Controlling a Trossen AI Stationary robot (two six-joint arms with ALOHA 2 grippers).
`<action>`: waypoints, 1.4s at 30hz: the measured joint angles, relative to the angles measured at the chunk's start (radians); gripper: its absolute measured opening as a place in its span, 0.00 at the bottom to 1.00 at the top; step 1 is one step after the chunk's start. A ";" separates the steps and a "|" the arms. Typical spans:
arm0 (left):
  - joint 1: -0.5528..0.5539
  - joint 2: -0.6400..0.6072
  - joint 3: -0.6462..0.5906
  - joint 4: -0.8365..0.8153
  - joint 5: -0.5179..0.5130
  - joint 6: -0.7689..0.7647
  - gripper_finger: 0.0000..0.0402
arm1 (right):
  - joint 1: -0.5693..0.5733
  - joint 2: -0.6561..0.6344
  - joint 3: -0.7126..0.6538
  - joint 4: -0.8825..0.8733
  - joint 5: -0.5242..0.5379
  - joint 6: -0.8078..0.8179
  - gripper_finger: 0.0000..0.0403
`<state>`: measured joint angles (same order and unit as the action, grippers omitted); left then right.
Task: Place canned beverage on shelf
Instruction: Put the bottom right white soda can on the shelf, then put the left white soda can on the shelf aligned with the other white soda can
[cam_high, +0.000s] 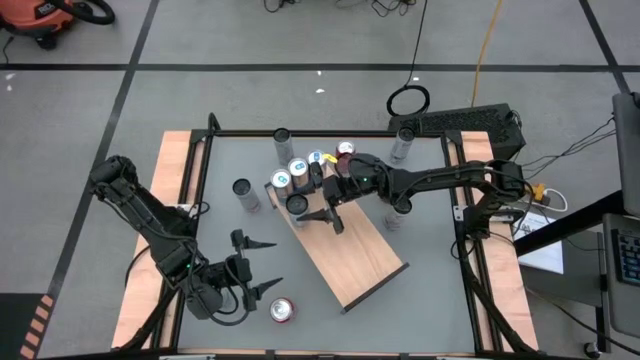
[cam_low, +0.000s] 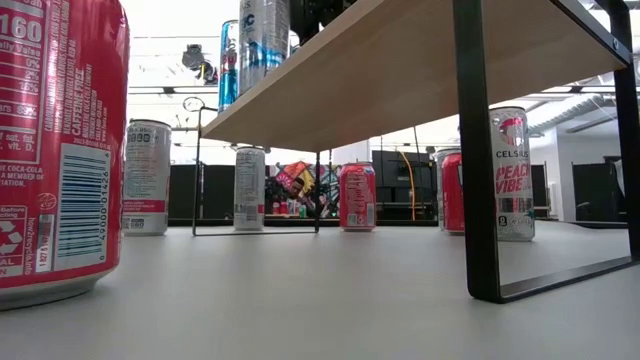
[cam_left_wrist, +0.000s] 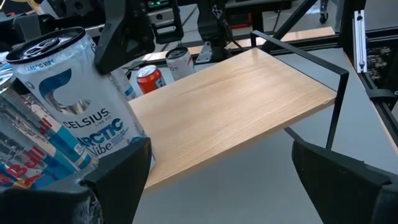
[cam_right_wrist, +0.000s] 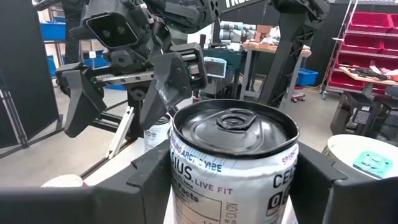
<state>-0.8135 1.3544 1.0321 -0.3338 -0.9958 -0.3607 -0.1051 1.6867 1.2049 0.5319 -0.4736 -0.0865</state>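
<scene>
The shelf (cam_high: 360, 255) is a light wooden board on a thin black frame, standing aslant in the middle of the table. Several cans crowd its far-left end (cam_high: 298, 168). Among them is a silver-and-blue Celsius can (cam_right_wrist: 233, 162) with a dark lid, and my right gripper (cam_high: 310, 203) is shut on it. In the low view this can (cam_low: 262, 40) shows upright at the board's top edge. My left gripper (cam_high: 258, 265) hovers open near the table's near-left corner with nothing between its fingers. It faces the shelf (cam_left_wrist: 249, 99). My right gripper pinches the Celsius can's upper wall (cam_right_wrist: 180, 171) between its two fingers, one on each side just under the rim. The fingers come level from the table's right side. The can is upright; its base seems to be on the board's end, hidden by my left finger.
A red cola can (cam_high: 283, 310) stands near the front edge beside my left gripper and looms large in the low view (cam_low: 50, 150). Loose cans stand on the table left of the shelf (cam_high: 243, 193), along the far edge (cam_high: 404, 143) and below the board (cam_low: 357, 197).
</scene>
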 joint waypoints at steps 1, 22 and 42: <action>0.000 0.000 0.000 0.000 0.000 0.000 0.95 | 0.000 0.000 0.000 -0.002 0.000 0.004 0.56; 0.000 0.000 0.000 -0.008 0.000 -0.001 0.95 | 0.000 0.000 0.000 -0.001 0.002 0.005 0.71; 0.000 0.000 -0.027 -0.015 -0.010 -0.053 0.95 | 0.000 -0.054 0.000 -0.026 0.055 0.023 0.79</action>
<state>-0.8135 1.3544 1.0046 -0.3486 -1.0060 -0.4133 -0.1047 1.6331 1.2045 0.5060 -0.4187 -0.0639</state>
